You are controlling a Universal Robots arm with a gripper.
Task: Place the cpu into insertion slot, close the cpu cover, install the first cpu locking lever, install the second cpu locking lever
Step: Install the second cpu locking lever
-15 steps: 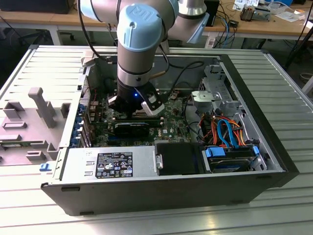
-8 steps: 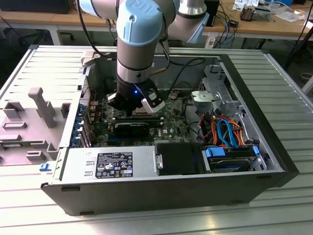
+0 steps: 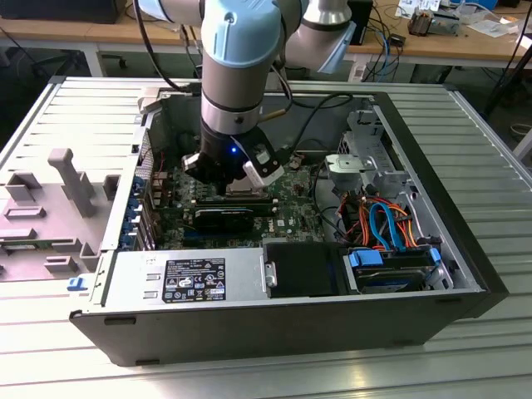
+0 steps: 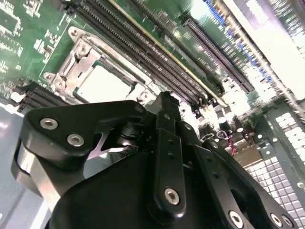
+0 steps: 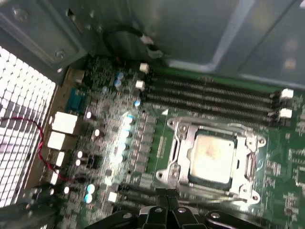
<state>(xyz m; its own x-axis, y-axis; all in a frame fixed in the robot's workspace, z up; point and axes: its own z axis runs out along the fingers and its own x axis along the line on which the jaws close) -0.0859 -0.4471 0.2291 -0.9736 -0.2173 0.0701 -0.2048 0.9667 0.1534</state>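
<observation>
Black gripper (image 3: 235, 176) on a pale blue and grey robot arm (image 3: 237, 58) reaches down into an open computer case (image 3: 249, 324), low over the green circuit board (image 3: 287, 218); it is fully closed, and nothing shows held in it; in the first wrist view the cpu (image 5: 212, 155) lies just beyond the gripper's tip, seated flat inside the insertion slot (image 5: 177, 152); the chip is a dull silver-grey square with a slightly mottled top; the cpu cover (image 5: 209, 130), a thin silver frame with a square window, lies down around the chip, and the chip's top shows through the window; in the second wrist view the same socket sits close past the gripper's black linkage; long dark memory slots (image 5: 209, 98) run alongside the socket on its far side from the gripper, leaving little room there; the case's grey metal walls stand close around the arm; in the exterior view a long black card (image 3: 224, 218) lies just in front of the gripper, toward the camera; a drive bay with orange and blue cables (image 3: 382, 224) sits off to the exterior view's right of the gripper, well apart.
</observation>
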